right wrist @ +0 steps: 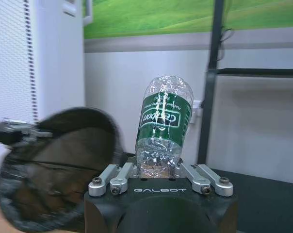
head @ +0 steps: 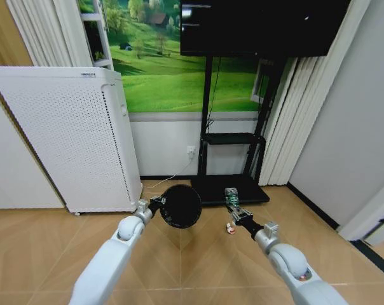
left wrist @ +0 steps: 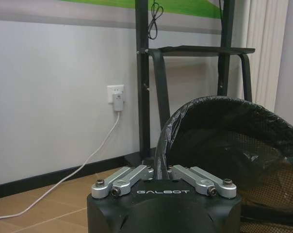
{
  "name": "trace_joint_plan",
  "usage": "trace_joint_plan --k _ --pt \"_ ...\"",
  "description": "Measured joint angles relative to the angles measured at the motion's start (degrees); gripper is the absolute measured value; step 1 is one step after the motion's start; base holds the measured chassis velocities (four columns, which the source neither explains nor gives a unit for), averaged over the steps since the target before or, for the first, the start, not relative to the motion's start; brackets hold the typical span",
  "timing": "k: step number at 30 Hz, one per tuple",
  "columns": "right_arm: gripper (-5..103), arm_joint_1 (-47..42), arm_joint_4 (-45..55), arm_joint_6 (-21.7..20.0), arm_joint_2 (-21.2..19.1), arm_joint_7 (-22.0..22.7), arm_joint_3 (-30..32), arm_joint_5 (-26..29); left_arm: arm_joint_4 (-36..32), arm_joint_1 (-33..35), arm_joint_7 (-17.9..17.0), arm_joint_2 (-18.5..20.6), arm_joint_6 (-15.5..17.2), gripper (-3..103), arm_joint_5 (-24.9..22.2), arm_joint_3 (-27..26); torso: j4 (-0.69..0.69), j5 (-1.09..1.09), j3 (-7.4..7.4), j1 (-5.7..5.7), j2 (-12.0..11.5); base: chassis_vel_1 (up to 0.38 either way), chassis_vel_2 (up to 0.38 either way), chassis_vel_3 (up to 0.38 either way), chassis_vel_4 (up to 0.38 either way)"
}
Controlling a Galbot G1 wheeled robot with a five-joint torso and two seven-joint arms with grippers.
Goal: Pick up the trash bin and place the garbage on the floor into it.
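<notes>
Just right of the tilted trash bin (head: 180,206) gripped by left end effector (head: 159,203): green bottle (head: 231,196), upside down and tilted, clamped in right end effector (head: 237,213).

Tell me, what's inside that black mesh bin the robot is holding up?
Inside the trash bin, held by the left gripper, only a black liner and mesh wall show. Its bottom is hidden. The green bottle is outside, in the right gripper.

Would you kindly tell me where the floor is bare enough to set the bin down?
The floor is bare in front of the white appliance, and also right of the TV stand base toward the grey wall. It is crowded mid-scene, where the left pincer holds the trash bin, the right pincer the bottle, above a scrap.
</notes>
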Motion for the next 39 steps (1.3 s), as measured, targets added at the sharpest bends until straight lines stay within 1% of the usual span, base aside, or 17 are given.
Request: trace_joint_plan --k 10,18,19,21,23,24,26,27,28,30,31,32,33,35,36,37,39 --pt "29 7.14 -0.18 -4.0 4.97 1.68 -11.43 -1.38 0.32 -0.38 -0.84 -3.27 -0.05 4 0.45 1.67 0.01 0.0 0.0 0.0 0.0 0.0 0.0 0.0 0.0" --pt "28 9.3 -3.19 -5.36 7.83 3.76 -15.26 -2.4 0.34 0.14 -1.45 -6.16 -0.06 4 0.48 1.79 -0.01 0.0 0.0 0.0 0.0 0.0 0.0 0.0 0.0" --pt "33 9.61 -3.71 -5.51 8.22 4.2 -15.53 -2.43 0.22 0.25 -1.5 -6.49 -0.06 4 0.48 1.87 -0.01 0.0 0.0 0.0 0.0 0.0 0.0 0.0 0.0" --pt "33 9.72 -3.99 -5.55 8.4 4.34 -15.61 -2.44 0.18 0.31 -1.52 -6.59 -0.05 4 0.48 1.92 -0.01 0.0 0.0 0.0 0.0 0.0 0.0 0.0 0.0" --pt "44 10.01 -4.71 -5.56 8.75 4.56 -15.66 -2.47 -0.1 0.58 -1.54 -6.7 -0.01 4 0.45 2.03 -0.01 0.0 0.0 0.0 0.0 0.0 0.0 0.0 0.0" --pt "44 10.01 -4.71 -5.56 8.75 4.56 -15.66 -2.47 -0.1 0.58 -1.54 -6.7 -0.01 4 0.45 2.03 -0.01 0.0 0.0 0.0 0.0 0.0 0.0 0.0 0.0" --pt "55 10.36 -5.68 -5.56 9.18 4.71 -15.46 -2.51 -0.58 0.99 -1.62 -6.59 0.09 4 0.38 2.05 -0.01 0.0 0.0 0.0 0.0 0.0 0.0 0.0 0.0" --pt "55 10.36 -5.68 -5.56 9.18 4.71 -15.46 -2.51 -0.58 0.99 -1.62 -6.59 0.09 4 0.38 2.05 -0.01 0.0 0.0 0.0 0.0 0.0 0.0 0.0 0.0" --pt "60 10.6 -6.49 -5.46 9.51 4.83 -15.04 -2.56 -0.76 1.32 -1.62 -6.38 0.13 4 0.35 2.04 -0.01 0.0 0.0 -0.01 0.0 0.0 0.0 0.0 0.0" --pt "60 10.9 -7.53 -5.28 9.87 4.85 -14.59 -2.8 -0.84 1.49 -1.62 -6.24 0.16 4 0.28 1.97 0.0 0.0 0.0 0.0 0.0 0.0 0.0 0.0 0.0" --pt "77 11.07 -8.2 -4.99 10.02 4.81 -14.35 -3.15 -0.94 1.5 -1.62 -6.14 0.17 4 0.23 1.9 0.0 0.0 0.0 0.0 0.0 0.0 0.0 0.0 0.0" --pt "77 11.07 -8.2 -4.99 10.02 4.81 -14.35 -3.15 -0.94 1.5 -1.62 -6.14 0.17 4 0.23 1.9 0.0 0.0 0.0 0.0 0.0 0.0 0.0 0.0 0.0" --pt "82 11.14 -8.68 -4.72 10.09 4.76 -14.21 -3.5 -1.01 1.46 -1.59 -6.04 0.18 4 0.2 1.85 0.0 0.0 0.0 -0.01 0.0 0.0 0.0 0.0 0.0" --pt "82 11.15 -8.97 -4.41 10.11 4.72 -14.09 -3.72 -1.09 1.41 -1.56 -5.93 0.22 4 0.16 1.8 0.0 0.0 0.0 0.0 0.0 0.0 0.0 0.0 0.0" --pt "93 11.15 -9.04 -4.15 10.11 4.7 -13.83 -3.83 -1.23 1.3 -1.57 -5.8 0.28 4 0.08 1.72 0.0 0.0 0.0 0.0 0.0 0.0 0.0 0.0 0.0" --pt "97 11.09 -8.95 -3.91 10.21 4.75 -13.37 -3.94 -1.48 1.28 -1.52 -5.67 0.31 4 -0.02 1.56 -0.01 0.0 0.0 0.0 0.0 0.0 0.0 0.0 0.0" --pt "99 10.94 -8.39 -3.66 10.43 4.94 -12.84 -3.96 -1.79 1.38 -1.45 -5.53 0.36 4 -0.12 1.41 -0.01 0.01 0.0 0.0 0.0 0.0 0.0 0.0 0.0"
